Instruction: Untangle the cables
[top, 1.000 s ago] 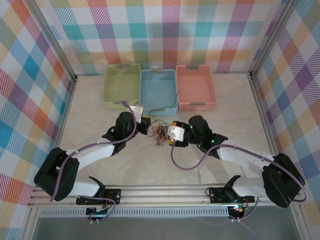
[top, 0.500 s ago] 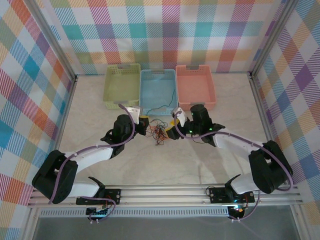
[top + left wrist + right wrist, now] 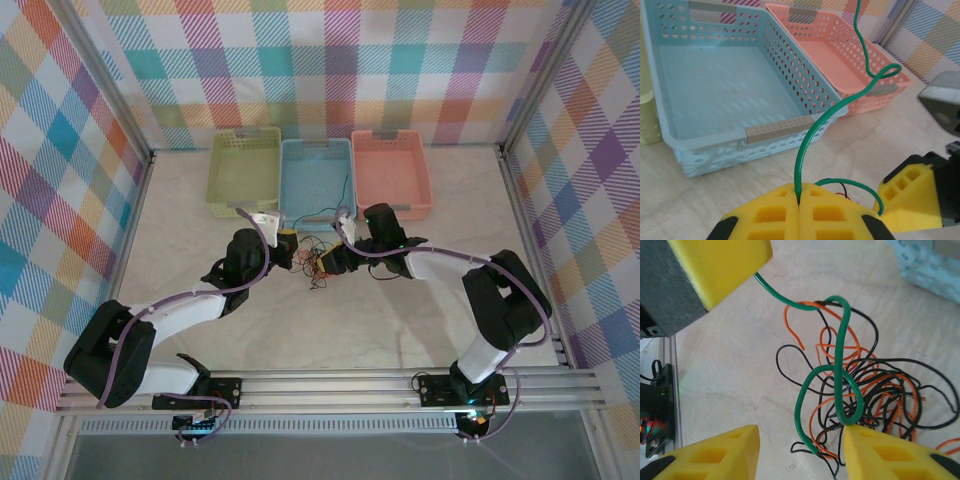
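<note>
Left end effector [image 3: 799, 205] clenched on green cable [image 3: 841, 335]; right end effector [image 3: 800, 450] released over cable tangle [image 3: 880, 390]: pin strands, spare green.

Abreast at the pale marbled desk's [image 3: 330, 325] far side we find a lime-green plastic basket [image 3: 243, 175] left, light-blue plastic basket [image 3: 312, 182] centre, salmon-pink plastic basket [image 3: 390, 178] right. The thin tangled cables [image 3: 314, 264] lie before the centre one, between left gripper [image 3: 289, 243] and right gripper [image 3: 332, 263].

Green cable [image 3: 840, 335], orange and black cables [image 3: 875, 385], pale blue basket [image 3: 715, 85], salmon basket [image 3: 830, 60], pastel plaid walls [image 3: 330, 60]
</note>
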Available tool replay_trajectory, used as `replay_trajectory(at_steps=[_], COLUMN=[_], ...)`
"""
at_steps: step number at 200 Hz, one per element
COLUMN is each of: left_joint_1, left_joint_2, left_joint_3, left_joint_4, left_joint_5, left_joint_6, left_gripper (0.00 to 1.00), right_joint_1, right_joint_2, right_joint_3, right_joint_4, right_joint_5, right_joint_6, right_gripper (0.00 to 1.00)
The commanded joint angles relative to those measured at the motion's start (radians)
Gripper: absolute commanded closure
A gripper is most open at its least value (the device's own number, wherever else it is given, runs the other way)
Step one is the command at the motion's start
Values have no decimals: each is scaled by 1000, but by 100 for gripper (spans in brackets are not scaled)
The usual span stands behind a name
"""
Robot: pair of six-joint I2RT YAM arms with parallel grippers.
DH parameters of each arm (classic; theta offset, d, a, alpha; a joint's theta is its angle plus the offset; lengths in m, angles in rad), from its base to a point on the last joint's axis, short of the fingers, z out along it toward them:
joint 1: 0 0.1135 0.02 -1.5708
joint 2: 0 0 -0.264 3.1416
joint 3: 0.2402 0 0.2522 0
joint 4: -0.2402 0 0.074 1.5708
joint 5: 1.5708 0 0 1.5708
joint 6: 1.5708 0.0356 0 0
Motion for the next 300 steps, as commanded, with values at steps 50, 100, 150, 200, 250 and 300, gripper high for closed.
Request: replay_trajectory(at_steps=[50, 100, 150, 200, 250, 300], left_joint_1=[9, 8, 9, 11, 23, 41], left_joint_2=[-18, -19, -19, -28, -55, -73], left_joint_3=[-4, -3, -3, -6, -24, -45], left_joint_4=[34, 26, 20, 16, 13, 30], left_joint_5=[0, -8, -21, -30, -65, -58], left_joint_6=[4, 3, -3, -7, -26, -38], left_gripper=[100, 100, 100, 100, 100, 100], right_joint_1=[18, 18, 43, 177, 185, 168], right_joint_2=[22, 5, -32, -56, -159, -103], right_joint_3=[12, -1, -7, -43, -171, -173], right_joint_4=[57, 43, -118, -165, -3, 37], right_joint_5=[-50, -47, 64, 434, 736, 936], right_joint_6=[18, -22, -318, -610, -718, -727], right_gripper=[53, 76, 100, 100, 100, 100])
